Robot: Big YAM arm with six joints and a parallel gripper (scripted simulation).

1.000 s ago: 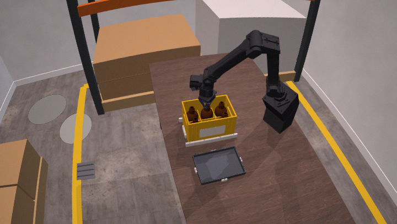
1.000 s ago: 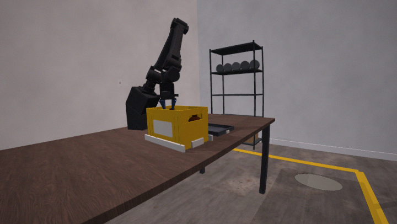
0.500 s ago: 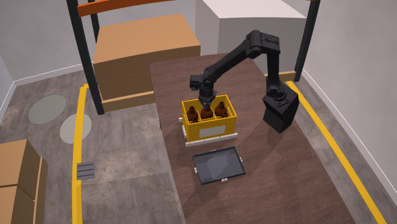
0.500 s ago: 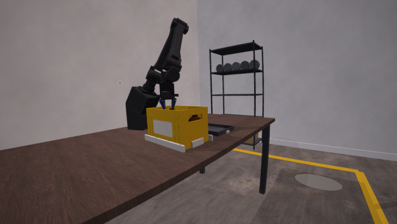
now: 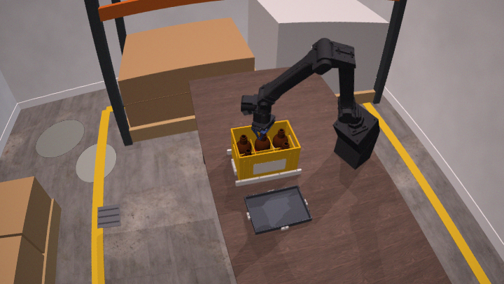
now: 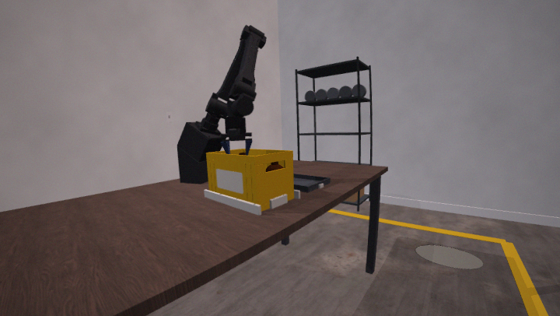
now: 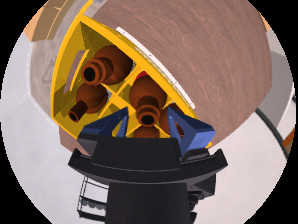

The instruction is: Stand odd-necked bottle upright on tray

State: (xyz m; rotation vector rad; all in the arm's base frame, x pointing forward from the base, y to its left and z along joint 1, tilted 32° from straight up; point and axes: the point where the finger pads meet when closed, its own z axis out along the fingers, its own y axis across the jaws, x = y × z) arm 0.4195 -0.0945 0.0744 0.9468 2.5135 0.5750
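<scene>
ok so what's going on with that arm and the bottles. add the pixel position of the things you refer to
The arm [image 5: 289, 75] [image 6: 241, 74] is working among the brown bottles in the yellow crate [image 5: 269, 166] [image 6: 250, 176] [image 7: 56, 95]. Its hand [image 5: 262, 136] [image 6: 237, 152] [image 7: 148, 109] is open around the neck of a middle bottle [image 5: 262, 144] [image 7: 148, 100], gripping nothing. No bottle stands on the tray [image 5: 278, 208] [image 6: 311, 182] yet.

The crate [image 5: 243, 169] [image 6: 231, 159] [image 7: 145, 66] is plain bright yellow, with a pale grey panel on its long side. Its bottles [image 5: 262, 143] [image 6: 275, 167] [image 7: 148, 95] are reddish brown, with near-black openings (one shows a spot of red beside it in the wrist view). The tray [image 5: 282, 226] [image 6: 311, 188] is dark slate grey. The desk [image 5: 339, 225] [image 6: 98, 243] [image 7: 215, 45] is dark brown, streaked with wood grain right up to its edges. The arm [image 5: 289, 79] [image 6: 245, 62] is black, the fingers [image 5: 262, 133] [image 6: 237, 148] blue.
</scene>
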